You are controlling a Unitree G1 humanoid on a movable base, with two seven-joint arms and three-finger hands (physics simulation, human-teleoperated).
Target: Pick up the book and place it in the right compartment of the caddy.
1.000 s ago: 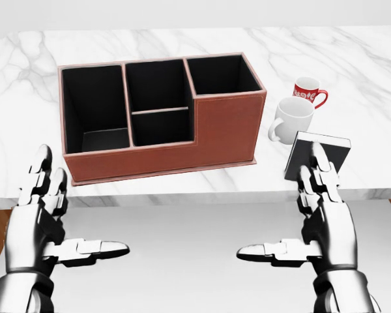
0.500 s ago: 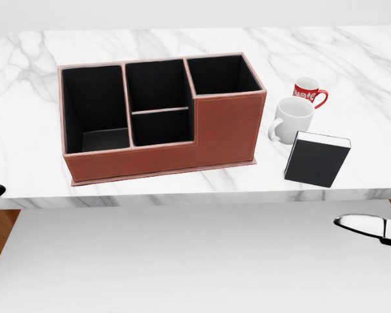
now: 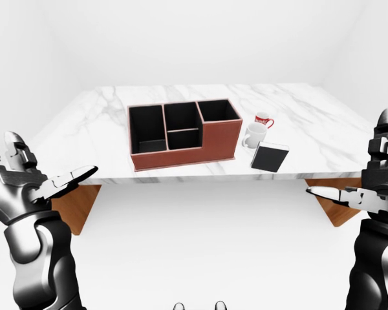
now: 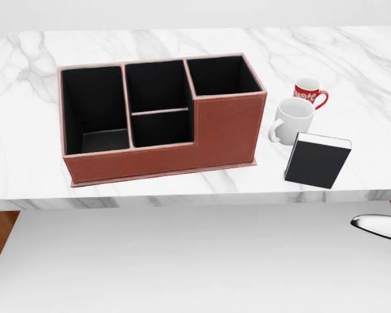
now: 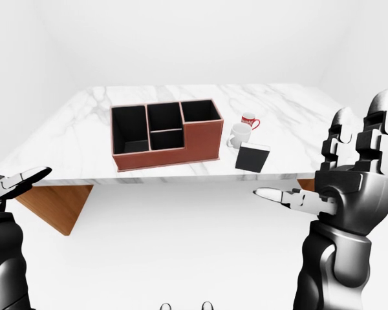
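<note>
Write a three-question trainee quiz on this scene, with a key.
1. True or false: the book already sits inside the caddy.
2. Which mug stands nearer the book? A) white mug B) red mug
3. Fill in: both the left hand and right hand are ___, holding nothing.

Key: 1 false, it stands on the table, right of the caddy in the head view. 2 A. 3 open.
</note>
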